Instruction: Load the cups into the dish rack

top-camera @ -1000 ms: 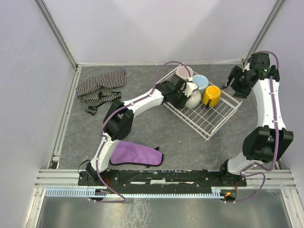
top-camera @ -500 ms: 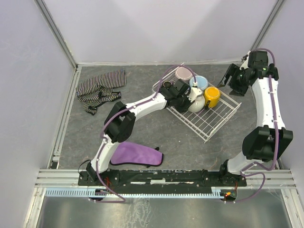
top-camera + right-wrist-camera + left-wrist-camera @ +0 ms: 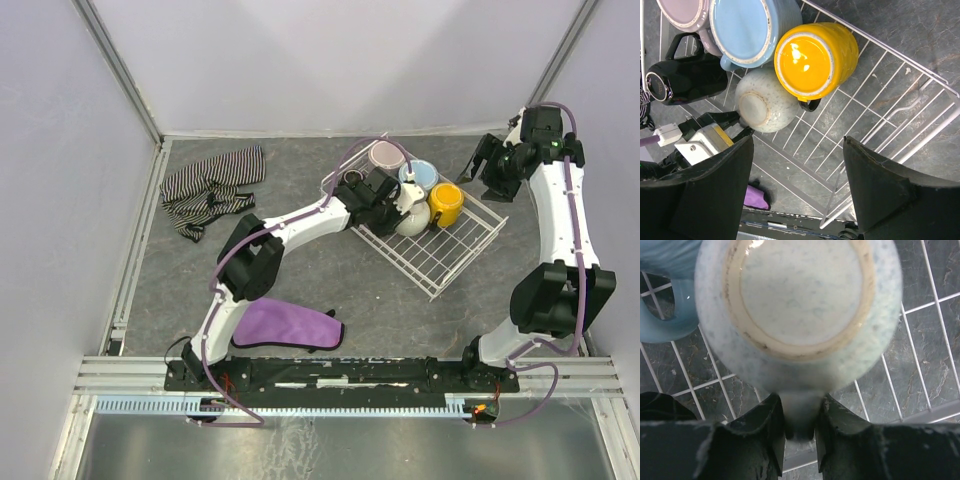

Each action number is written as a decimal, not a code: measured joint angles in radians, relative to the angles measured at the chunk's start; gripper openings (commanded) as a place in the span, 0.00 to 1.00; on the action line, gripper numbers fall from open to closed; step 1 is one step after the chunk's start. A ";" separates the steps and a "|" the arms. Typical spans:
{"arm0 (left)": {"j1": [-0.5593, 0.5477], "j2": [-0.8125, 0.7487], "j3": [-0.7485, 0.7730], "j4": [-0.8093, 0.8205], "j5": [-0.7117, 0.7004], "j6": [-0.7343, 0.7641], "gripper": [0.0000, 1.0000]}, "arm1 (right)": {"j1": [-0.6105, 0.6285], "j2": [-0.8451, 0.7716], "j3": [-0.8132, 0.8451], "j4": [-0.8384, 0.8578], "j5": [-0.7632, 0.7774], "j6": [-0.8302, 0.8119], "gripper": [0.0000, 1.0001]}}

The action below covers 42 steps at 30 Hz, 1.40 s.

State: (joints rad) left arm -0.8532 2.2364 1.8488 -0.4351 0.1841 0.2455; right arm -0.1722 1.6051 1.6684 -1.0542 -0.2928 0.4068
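Far left corner of the worktop (image 3: 320,275): a striped cloth (image 3: 210,187) lies bunched, and a purple cloth (image 3: 288,325) lies by the near edge. My left gripper (image 3: 395,208) reaches toward the far right corner and pinches the handle of a cream-white speckled mug (image 3: 413,220) between its fingers (image 3: 765,432). The mug's base faces my left wrist camera. It is in the white wire dish rack (image 3: 455,255), which sits askew near the far right corner; whether the mug rests on the wires I cannot tell. Crowded around it at the rack's far end are a black cup (image 3: 352,180), a pale pink cup (image 3: 385,153), a light blue cup (image 3: 420,173) and a yellow cup (image 3: 445,200). My right gripper (image 3: 483,165) hangs by the rack's right corner, near the worktop's right edge, with fingers (image 3: 715,190) spread wide and holding nothing.
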 measured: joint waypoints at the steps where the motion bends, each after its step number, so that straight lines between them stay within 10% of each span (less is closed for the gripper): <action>1: 0.000 0.003 0.006 -0.007 -0.002 0.000 0.37 | 0.000 0.000 0.000 0.001 0.000 0.000 0.80; 42: -0.013 -0.038 0.227 -0.374 0.040 -0.010 0.71 | 0.010 0.006 0.000 0.073 -0.074 0.038 0.84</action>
State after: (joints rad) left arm -0.8665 2.1986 2.0754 -0.8089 0.2241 0.2352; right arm -0.1623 1.6115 1.6684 -0.9810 -0.3668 0.4450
